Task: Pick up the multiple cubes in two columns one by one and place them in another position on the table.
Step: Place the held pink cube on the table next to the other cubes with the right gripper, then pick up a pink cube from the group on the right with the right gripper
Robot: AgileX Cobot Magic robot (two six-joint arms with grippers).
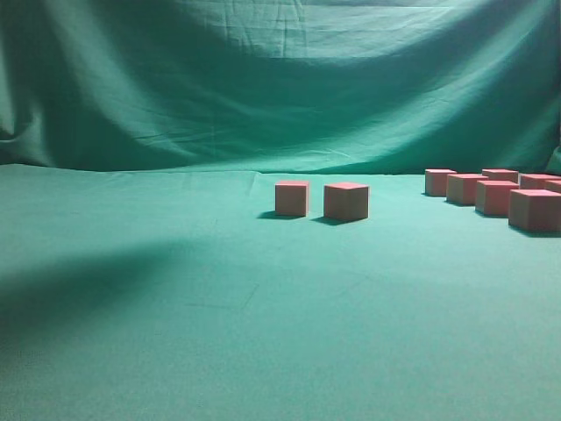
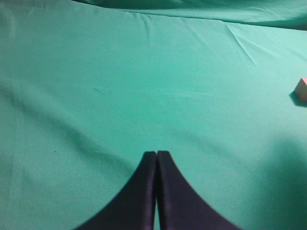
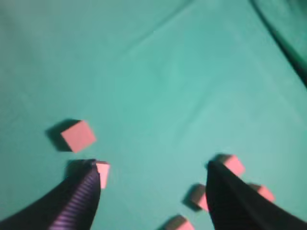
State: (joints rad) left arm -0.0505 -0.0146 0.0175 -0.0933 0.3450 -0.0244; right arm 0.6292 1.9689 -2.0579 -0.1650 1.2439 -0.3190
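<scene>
Two pinkish-red cubes [image 1: 292, 198] [image 1: 346, 201] stand side by side mid-table, apart from each other. Several more cubes [image 1: 496, 197] are grouped at the right edge of the exterior view. Neither arm shows in that view. My right gripper [image 3: 152, 167] hangs open above the table [image 1: 175, 289] with nothing between its fingers. One cube [image 3: 77, 135] lies just beyond its left finger, and another cube [image 3: 103, 172] peeks out beside that fingertip. Several cubes [image 3: 233, 164] sit around its right finger. My left gripper [image 2: 157, 154] is shut and empty over bare cloth, with one cube [image 2: 301, 89] far to its right.
Teal-green cloth covers the table, and a matching backdrop [image 1: 280, 79] hangs behind it. A dark shadow falls across the cloth at the exterior view's left.
</scene>
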